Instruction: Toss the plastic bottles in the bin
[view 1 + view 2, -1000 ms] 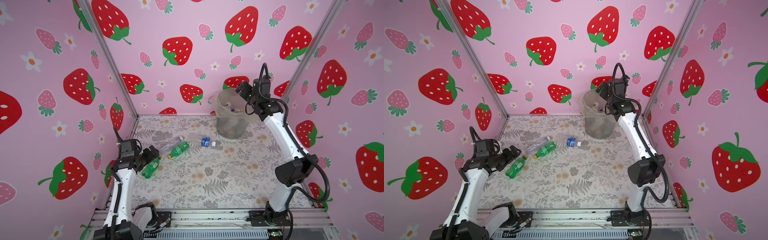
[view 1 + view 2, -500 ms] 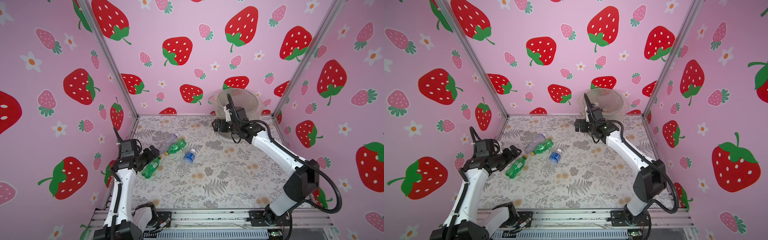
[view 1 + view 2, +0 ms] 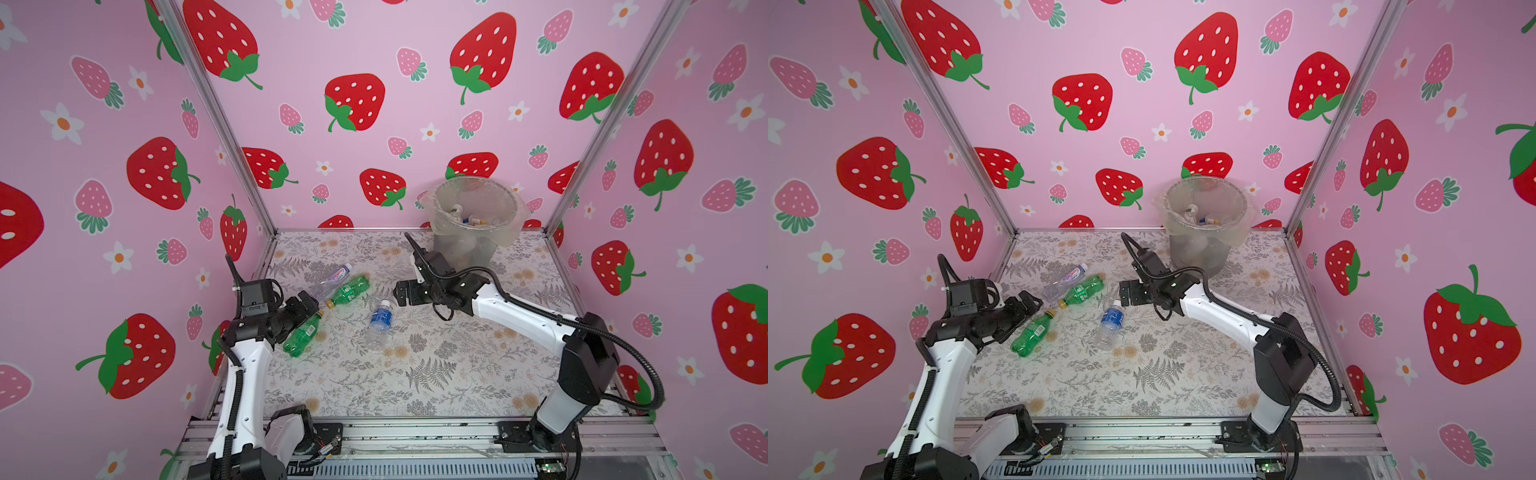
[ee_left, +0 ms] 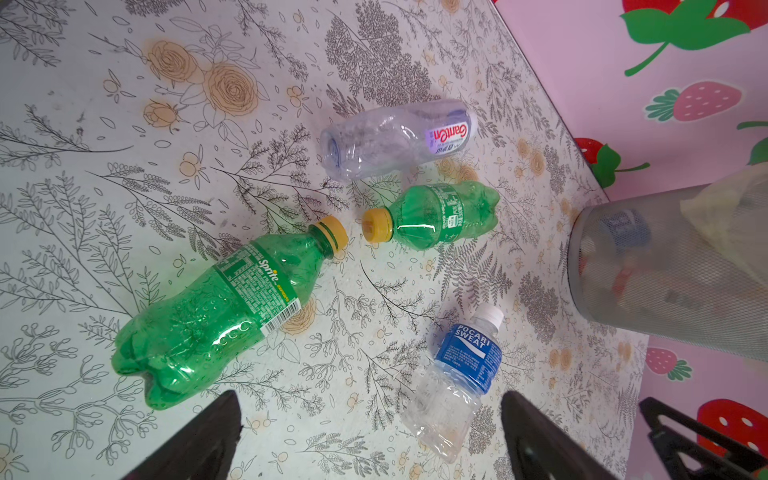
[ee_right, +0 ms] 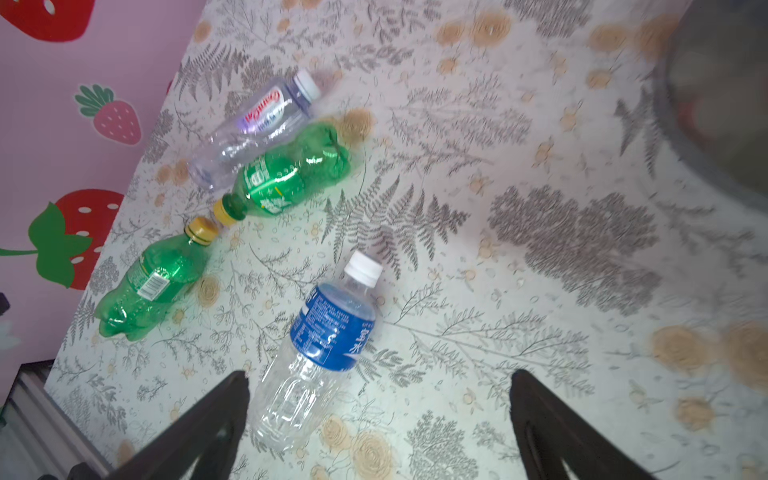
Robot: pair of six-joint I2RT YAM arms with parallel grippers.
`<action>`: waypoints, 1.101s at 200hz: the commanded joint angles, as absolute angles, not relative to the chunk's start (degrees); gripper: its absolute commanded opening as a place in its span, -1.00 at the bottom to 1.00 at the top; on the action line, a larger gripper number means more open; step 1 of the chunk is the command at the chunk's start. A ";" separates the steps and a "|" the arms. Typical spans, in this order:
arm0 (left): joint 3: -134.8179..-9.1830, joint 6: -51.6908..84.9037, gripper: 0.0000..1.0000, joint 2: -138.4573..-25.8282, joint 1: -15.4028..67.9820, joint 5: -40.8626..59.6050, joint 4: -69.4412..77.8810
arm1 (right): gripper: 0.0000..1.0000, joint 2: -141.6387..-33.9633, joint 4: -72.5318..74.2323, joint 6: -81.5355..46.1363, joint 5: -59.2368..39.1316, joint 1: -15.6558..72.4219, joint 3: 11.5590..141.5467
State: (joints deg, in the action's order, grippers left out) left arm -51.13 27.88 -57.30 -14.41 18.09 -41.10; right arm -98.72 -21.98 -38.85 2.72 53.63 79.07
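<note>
The right gripper [image 5: 378, 380] gapes empty (as does the left gripper [image 4: 370, 395]) over the blue-labelled bottle [image 5: 332, 328], which may roll if clipped off-centre.

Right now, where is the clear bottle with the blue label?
In both top views the clear plastic bottle with the blue label lies flat mid-scene, right of the two green plastic bottles, near the right hand.

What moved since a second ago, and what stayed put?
The right pincer swung down from over the bin to the middle of the table, open and empty. The blue-label bottle went from near the bin toward the front and turned, so its cap now points to the back. The left pincer, the green bottle beside it and the bin stayed put.
</note>
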 commanded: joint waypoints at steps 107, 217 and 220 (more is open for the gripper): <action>-49.61 27.69 0.98 -56.28 -14.68 18.98 -41.75 | 0.92 -118.67 -22.73 -55.84 3.98 60.47 91.49; -49.29 27.61 0.98 -55.97 -14.68 19.57 -41.48 | 0.81 -125.87 -19.29 -61.54 -1.85 61.08 95.16; -49.23 27.60 0.98 -55.94 -14.71 19.60 -41.46 | 0.80 -126.00 -18.03 -61.67 -2.23 61.08 95.04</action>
